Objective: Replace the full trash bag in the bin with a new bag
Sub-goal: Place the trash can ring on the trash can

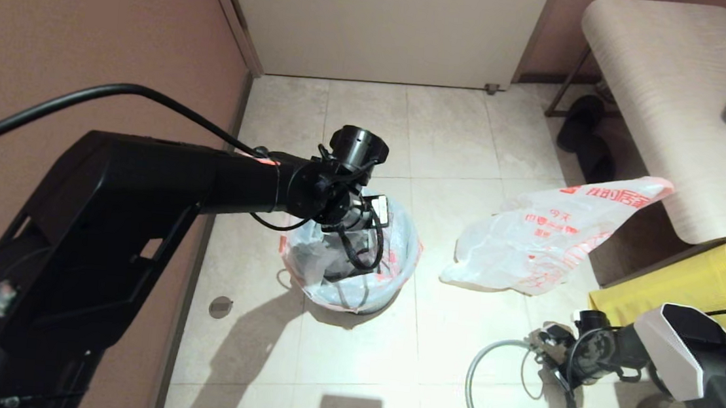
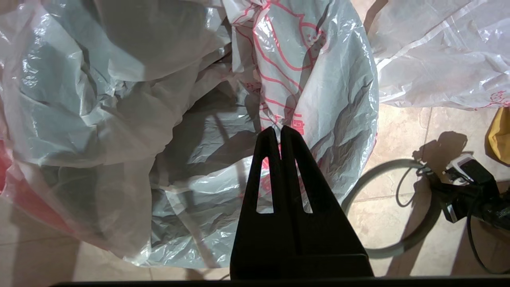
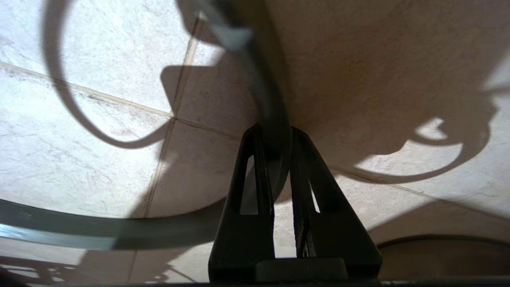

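Observation:
The new bag (image 1: 390, 265), thin white plastic with faint red print, lines the bin and hangs over its rim. Of the black bin nothing shows. My left gripper (image 1: 345, 267) reaches down into the bin's mouth, shut with a fold of the new bag (image 2: 318, 79) running to its tips (image 2: 277, 129). The full trash bag (image 1: 544, 239), with bold red characters, lies on the floor to the right. My right gripper (image 1: 549, 349) is low at the floor, shut on the grey hoop (image 1: 476, 378), whose band (image 3: 255, 79) passes between its fingers (image 3: 273, 133).
A yellow fabric bag (image 1: 677, 291) sits under the pale bench (image 1: 662, 92), close behind the right arm. Black shoes (image 1: 583, 131) lie beside the bench leg. The brown wall (image 1: 90, 22) runs close along the left arm, and a white door (image 1: 385, 22) stands at the back.

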Robot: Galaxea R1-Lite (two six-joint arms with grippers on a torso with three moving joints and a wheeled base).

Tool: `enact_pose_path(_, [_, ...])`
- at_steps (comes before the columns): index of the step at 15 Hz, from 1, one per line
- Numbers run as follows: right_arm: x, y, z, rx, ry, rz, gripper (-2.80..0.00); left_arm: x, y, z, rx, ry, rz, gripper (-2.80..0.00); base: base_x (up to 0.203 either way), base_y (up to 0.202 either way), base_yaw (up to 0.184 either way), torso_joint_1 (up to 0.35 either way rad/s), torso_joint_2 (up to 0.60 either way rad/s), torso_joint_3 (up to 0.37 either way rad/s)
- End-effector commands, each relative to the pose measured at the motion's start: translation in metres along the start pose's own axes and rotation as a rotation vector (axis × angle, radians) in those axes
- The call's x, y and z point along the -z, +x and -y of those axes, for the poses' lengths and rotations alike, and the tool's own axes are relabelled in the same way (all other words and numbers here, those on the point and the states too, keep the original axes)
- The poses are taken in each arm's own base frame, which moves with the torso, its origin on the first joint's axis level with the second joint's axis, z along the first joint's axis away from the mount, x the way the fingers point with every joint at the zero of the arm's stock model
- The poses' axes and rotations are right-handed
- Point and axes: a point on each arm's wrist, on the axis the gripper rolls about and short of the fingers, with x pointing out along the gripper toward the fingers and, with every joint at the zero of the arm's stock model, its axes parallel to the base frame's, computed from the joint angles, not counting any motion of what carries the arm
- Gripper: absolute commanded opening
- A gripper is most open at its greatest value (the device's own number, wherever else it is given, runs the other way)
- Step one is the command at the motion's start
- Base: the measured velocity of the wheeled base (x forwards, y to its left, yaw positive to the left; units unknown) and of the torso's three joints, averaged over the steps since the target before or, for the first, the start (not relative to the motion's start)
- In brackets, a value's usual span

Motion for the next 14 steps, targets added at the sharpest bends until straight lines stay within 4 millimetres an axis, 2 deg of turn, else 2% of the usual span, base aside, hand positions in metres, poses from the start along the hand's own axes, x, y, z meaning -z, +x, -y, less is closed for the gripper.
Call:
enact_pose_path(1, [-0.008, -0.013, 0.003, 0.003, -0.003, 0.026, -2.80, 0.004, 0.006, 0.001, -0.004, -0.001, -0.004, -2.80, 0.000, 0.000, 0.000, 0.000, 0.00, 0.000])
enact_pose_path(3, [-0.021, -0.047, 0.009, -0.018, 0.014, 0.084, -2.80, 0.002, 0.006, -0.001, -0.010, -0.001, 0.003, -2.80, 0.000, 0.000, 0.000, 0.000, 0.00, 0.000])
enact_pose_path(5, [-0.036, -0.096, 0.015, -0.054, 0.030, 0.172, -2.80, -0.003, 0.004, -0.006, -0.017, -0.012, 0.014, -2.80, 0.000, 0.000, 0.000, 0.000, 0.00, 0.000])
enact_pose_path(8, [-0.057, -0.198, 0.021, -0.045, 0.037, 0.342, -2.80, -0.015, -0.010, -0.010, -0.010, -0.028, 0.046, -2.80, 0.000, 0.000, 0.000, 0.000, 0.00, 0.000])
enact_pose_path(10, [-0.072, -0.278, 0.019, 0.002, 0.011, 0.494, -2.80, -0.019, -0.012, -0.013, -0.012, -0.033, 0.054, -2.80, 0.000, 0.000, 0.000, 0.000, 0.00, 0.000])
enact_pose_path(12, [-0.087, -0.341, 0.002, 0.022, -0.036, 0.635, -2.80, -0.022, -0.012, -0.018, -0.022, -0.039, 0.062, -2.80, 0.000, 0.000, 0.000, 0.000, 0.00, 0.000])
enact_pose_path(13, [-0.104, -0.362, -0.019, 0.006, -0.088, 0.706, -2.80, -0.025, -0.011, -0.023, -0.031, -0.044, 0.070, -2.80, 0.000, 0.000, 0.000, 0.000, 0.00, 0.000])
enact_pose_path(14, [-0.120, -0.372, -0.031, -0.004, -0.110, 0.765, -2.80, -0.030, -0.009, -0.029, -0.047, -0.054, 0.094, -2.80, 0.000, 0.000, 0.000, 0.000, 0.00, 0.000])
